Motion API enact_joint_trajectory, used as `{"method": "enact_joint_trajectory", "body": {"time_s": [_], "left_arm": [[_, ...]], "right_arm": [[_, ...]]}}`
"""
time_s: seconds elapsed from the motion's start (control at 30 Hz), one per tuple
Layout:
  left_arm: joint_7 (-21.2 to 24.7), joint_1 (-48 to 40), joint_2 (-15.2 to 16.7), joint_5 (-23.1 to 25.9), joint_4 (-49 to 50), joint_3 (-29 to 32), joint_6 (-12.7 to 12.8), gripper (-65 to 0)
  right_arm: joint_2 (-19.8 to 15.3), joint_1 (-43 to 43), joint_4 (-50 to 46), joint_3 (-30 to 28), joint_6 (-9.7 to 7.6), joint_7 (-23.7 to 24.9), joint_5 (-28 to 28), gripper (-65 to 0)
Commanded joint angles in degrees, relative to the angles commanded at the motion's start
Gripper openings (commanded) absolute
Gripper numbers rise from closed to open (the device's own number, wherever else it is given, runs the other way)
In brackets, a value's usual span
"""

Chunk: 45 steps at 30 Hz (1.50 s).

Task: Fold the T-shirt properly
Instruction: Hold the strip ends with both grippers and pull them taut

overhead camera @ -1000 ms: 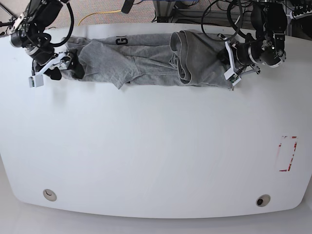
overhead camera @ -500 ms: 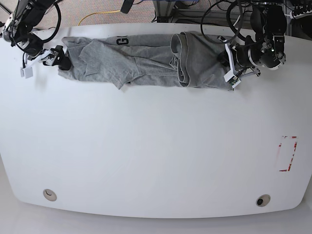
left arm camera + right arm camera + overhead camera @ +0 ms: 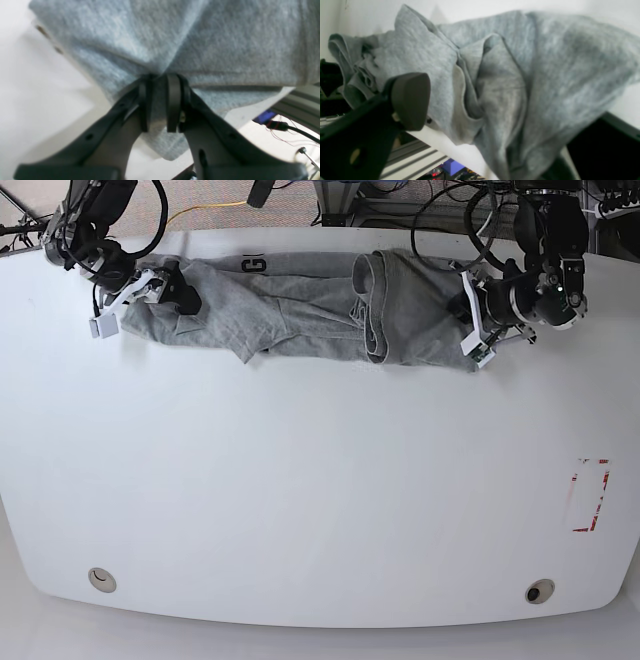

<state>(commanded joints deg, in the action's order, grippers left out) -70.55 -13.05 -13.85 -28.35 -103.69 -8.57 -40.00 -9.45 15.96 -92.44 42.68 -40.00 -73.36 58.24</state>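
The grey T-shirt [image 3: 300, 305] lies crumpled in a long band along the table's far edge, with dark lettering [image 3: 250, 264] showing near its top. My left gripper [image 3: 468, 308] sits at the shirt's right end. In the left wrist view it [image 3: 160, 100] is shut on a pinch of the grey cloth [image 3: 175, 37]. My right gripper [image 3: 172, 290] rests over the shirt's left end. In the right wrist view it [image 3: 482, 125] stands open: one finger [image 3: 410, 100] is bare beside the bunched cloth [image 3: 520, 75], and the other is mostly hidden under it.
The white table [image 3: 320, 480] has a red-and-white mark [image 3: 588, 495] at the right and two round holes [image 3: 101, 580] [image 3: 540, 591] near its front edge. Cables and a metal frame [image 3: 340, 200] lie just beyond the far edge.
My right gripper has shifted slightly rightward at the shirt's left end, and the cloth there has bunched. The left gripper has barely moved and stays shut on the right end.
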Motion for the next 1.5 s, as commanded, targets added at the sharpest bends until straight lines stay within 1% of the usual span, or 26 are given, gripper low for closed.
{"method": "enact_joint_trajectory", "body": {"time_s": [0.03,0.1,0.17,0.2,0.23,0.37,0.47,0.53,0.63,0.67,0.73,0.8,0.93,1.1,1.2,1.27,1.4,1.43,1.5], "left_arm": [[0.0,0.7,0.1,0.1,0.0,0.1,0.0,-57.1],[-0.1,2.5,1.1,0.1,0.0,0.1,0.0,-56.9],[-0.1,3.3,1.7,0.2,0.1,0.1,0.0,-56.9],[-0.1,3.5,2.2,0.2,0.1,0.2,0.0,-56.9],[-0.1,3.6,2.5,0.2,0.2,0.2,0.0,-56.9],[-0.1,7.3,5.5,0.2,2.8,0.4,0.0,-56.9],[-0.1,9.3,6.9,0.0,5.6,1.9,0.0,-56.9],[-0.1,10.4,7.0,-0.1,6.7,3.3,0.0,-56.9],[-0.1,12.1,8.8,-0.2,6.9,5.6,0.0,-56.8],[-0.4,12.2,9.2,-0.2,6.8,5.8,0.0,-56.8],[-2.8,12.9,10.0,-0.3,6.2,5.7,0.0,-56.7],[-4.7,14.4,10.1,-0.3,4.5,4.7,0.0,-56.7],[-5.5,15.0,11.4,-0.3,1.2,2.5,0.0,-56.7],[-5.5,14.7,11.0,-0.3,-1.2,0.0,0.0,-56.8],[-5.5,13.0,8.8,-0.3,-1.2,0.0,0.0,-56.8],[-5.2,11.6,8.2,-0.2,-1.0,0.0,0.0,-56.8],[-4.3,10.6,7.8,-0.2,4.1,-0.1,0.0,-56.8],[-3.3,10.6,7.8,-0.2,5.7,-0.1,0.0,-56.8],[-1.5,10.6,7.7,-0.2,8.3,-0.1,0.0,-56.8]], "right_arm": [[0.0,-0.2,0.0,0.0,0.0,0.1,-0.1,-21.1],[0.0,-0.7,-0.2,0.0,0.0,0.1,-1.2,-39.6],[0.0,-1.1,-0.2,0.0,0.0,0.1,-2.6,-54.2],[0.0,-1.2,-0.3,0.0,0.0,0.1,-3.8,-63.9],[-0.1,-1.4,-0.3,0.0,0.0,0.1,-4.5,-65.0],[-0.4,-2.7,-0.8,0.3,0.0,0.1,-6.9,-65.0],[-1.8,-2.6,-3.8,0.4,0.0,0.1,-6.9,-65.0],[-2.1,-3.0,-5.3,0.4,0.0,0.1,-6.9,-65.0],[-3.0,-3.1,-7.7,0.4,0.0,0.2,-6.9,-65.0],[-3.2,-3.1,-8.4,0.4,0.0,0.2,-6.9,-65.0],[-3.3,-3.0,-9.1,0.4,0.0,0.2,-6.9,-65.0],[-3.3,-3.0,-9.1,0.4,0.0,0.2,-6.9,-65.0],[-3.2,-3.0,-9.2,0.4,0.0,0.2,-6.9,-65.0],[-3.1,-2.9,-9.2,0.4,0.0,0.2,-6.9,-65.0],[-2.8,-3.0,-10.5,0.4,0.0,0.1,-6.8,-65.0],[-2.8,-3.0,-12.6,0.2,0.0,0.0,-6.9,-65.0],[-2.7,-3.0,-17.0,0.0,0.0,0.0,-6.9,-65.0],[-2.6,-3.0,-17.8,0.0,0.92,0.0,-6.9,-65.0],[-1.7,-3.0,-18.8,-0.1,2.07,0.0,-6.8,-65.0]]}}
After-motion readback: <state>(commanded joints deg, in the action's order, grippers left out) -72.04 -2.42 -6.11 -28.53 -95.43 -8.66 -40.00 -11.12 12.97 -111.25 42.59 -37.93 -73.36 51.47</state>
